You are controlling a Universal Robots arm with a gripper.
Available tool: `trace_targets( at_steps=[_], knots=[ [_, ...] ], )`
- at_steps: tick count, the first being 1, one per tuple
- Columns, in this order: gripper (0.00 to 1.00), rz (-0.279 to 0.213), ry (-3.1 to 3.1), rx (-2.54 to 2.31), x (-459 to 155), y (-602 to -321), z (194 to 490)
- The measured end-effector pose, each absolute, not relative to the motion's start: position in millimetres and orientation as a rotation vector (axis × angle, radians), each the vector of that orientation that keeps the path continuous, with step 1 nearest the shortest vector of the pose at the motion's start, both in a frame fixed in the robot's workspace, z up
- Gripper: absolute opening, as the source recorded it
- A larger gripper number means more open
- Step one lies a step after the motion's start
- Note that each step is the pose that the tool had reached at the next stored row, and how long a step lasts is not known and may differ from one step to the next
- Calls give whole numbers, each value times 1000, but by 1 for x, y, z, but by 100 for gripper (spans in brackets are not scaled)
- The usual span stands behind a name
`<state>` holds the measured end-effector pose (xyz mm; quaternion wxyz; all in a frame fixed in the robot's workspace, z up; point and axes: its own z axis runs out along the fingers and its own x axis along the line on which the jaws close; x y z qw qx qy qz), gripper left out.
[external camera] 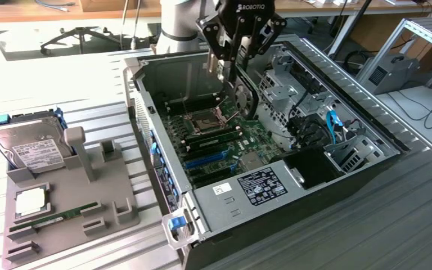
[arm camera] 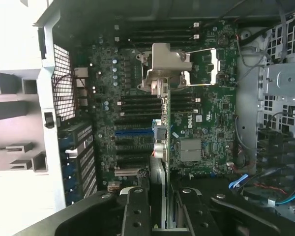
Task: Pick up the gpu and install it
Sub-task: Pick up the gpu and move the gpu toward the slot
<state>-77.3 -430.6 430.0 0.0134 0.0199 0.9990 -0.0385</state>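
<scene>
One tool (external camera: 235, 61) grips the gpu (external camera: 244, 97) tight. The card hangs on its edge right under the tool, long side pointing down, just above the green board (external camera: 216, 140) inside the computer box (external camera: 231, 211).

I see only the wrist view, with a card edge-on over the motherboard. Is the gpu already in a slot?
Observer: No. The gripper holds the gpu upright at the top of the open case, clear of the blue slots.
Operator: Which way does its fan face?
Observer: The round black fan faces the exterior camera.
Operator: What lies outside the case?
Observer: At the exterior view's left, a grey holder carries a hard drive and a green RAM stick.
</scene>
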Motion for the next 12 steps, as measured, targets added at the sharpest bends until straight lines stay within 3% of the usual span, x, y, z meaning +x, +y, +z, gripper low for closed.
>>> trace_targets(
  at_steps=[12],
  knots=[
    [26,-123,3114,62,-53,-431,422]
  ],
)
